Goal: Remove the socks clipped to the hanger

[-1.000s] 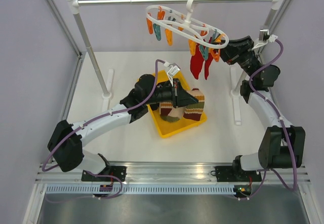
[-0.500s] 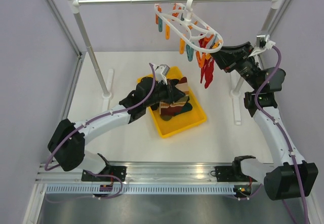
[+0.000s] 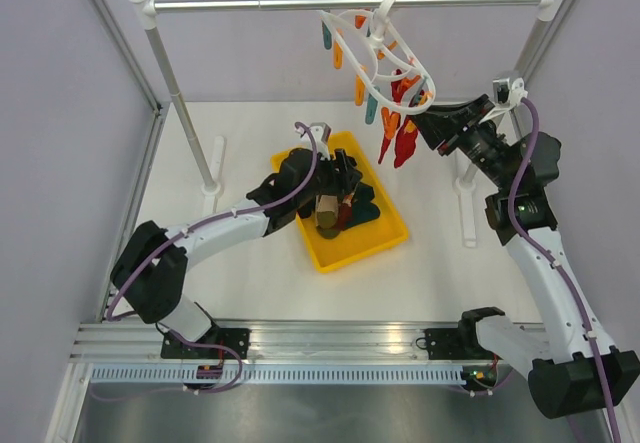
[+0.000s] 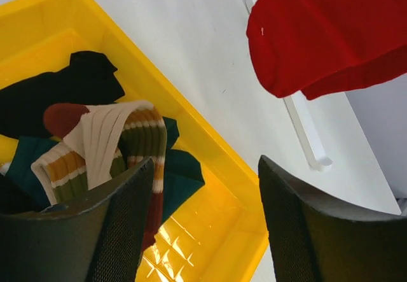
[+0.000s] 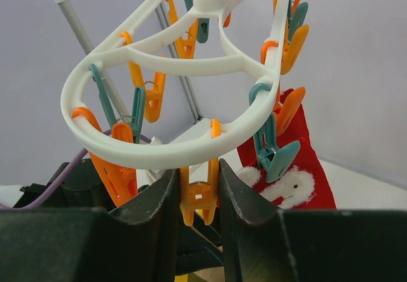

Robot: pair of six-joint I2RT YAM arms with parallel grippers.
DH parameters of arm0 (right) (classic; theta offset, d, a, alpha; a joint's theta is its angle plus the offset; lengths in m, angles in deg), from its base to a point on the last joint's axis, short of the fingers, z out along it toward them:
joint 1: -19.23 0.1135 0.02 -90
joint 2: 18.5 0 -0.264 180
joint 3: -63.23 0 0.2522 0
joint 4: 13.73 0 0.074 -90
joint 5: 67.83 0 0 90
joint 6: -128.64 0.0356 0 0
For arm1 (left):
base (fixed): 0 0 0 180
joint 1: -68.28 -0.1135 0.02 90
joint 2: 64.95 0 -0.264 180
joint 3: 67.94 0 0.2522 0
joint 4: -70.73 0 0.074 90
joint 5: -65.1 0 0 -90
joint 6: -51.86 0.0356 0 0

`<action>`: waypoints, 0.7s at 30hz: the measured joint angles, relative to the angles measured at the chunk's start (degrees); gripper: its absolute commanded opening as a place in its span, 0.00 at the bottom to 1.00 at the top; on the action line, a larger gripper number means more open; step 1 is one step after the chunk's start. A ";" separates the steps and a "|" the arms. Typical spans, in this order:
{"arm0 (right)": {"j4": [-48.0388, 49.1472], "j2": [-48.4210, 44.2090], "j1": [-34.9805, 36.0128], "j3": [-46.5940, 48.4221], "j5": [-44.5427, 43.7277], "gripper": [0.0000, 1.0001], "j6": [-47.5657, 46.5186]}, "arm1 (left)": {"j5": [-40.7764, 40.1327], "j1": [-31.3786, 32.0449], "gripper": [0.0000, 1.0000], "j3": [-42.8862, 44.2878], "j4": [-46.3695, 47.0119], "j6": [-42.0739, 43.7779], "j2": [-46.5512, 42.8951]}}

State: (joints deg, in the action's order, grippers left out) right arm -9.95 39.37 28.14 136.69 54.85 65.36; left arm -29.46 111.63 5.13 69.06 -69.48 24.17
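Left tool [image 4: 206, 231] low, jaws apart; right tool [image 5: 198, 212] raised, apparently pinched narrow.

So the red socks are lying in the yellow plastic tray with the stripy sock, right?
No. The red fabric socks hang clipped to the white plastic ring hanger, not in the yellow plastic tray; the top view shows it. The brown-striped ribbed sock does lie in the tray.

Lighting is bright, even and diffuse in all three views, with only faint, soft shadows on the white bench [image 3: 250, 283]. In the left wrist view glare marks the floor of the yellow tray [image 4: 216, 231], and the fingers of the left tool [image 4: 206, 164] sit dark and soft-edged near the lens. In the right wrist view the hanger [image 5: 165, 148] is sharp; the right tool [image 5: 197, 170] is dark and blurred.
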 measured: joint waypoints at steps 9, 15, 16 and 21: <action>-4.74 -0.09 0.37 2.49 -0.68 0.02 -1.79 | 0.79 2.56 0.70 -3.45 9.62 6.19 -3.10; -5.81 -0.07 0.44 3.06 -0.68 0.02 -2.12 | 3.87 7.37 0.70 -3.82 17.33 10.64 -4.13; -5.99 -0.07 0.50 3.10 -0.72 0.02 -2.12 | 4.28 7.87 0.70 -3.76 18.03 11.15 -4.11; -6.38 -0.04 0.63 3.23 -1.09 0.01 -2.14 | 4.83 8.66 0.70 -1.05 19.58 12.50 -2.75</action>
State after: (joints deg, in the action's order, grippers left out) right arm -16.33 39.33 28.77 139.93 53.76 63.22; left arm -24.63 120.29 4.08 88.65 -56.97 21.42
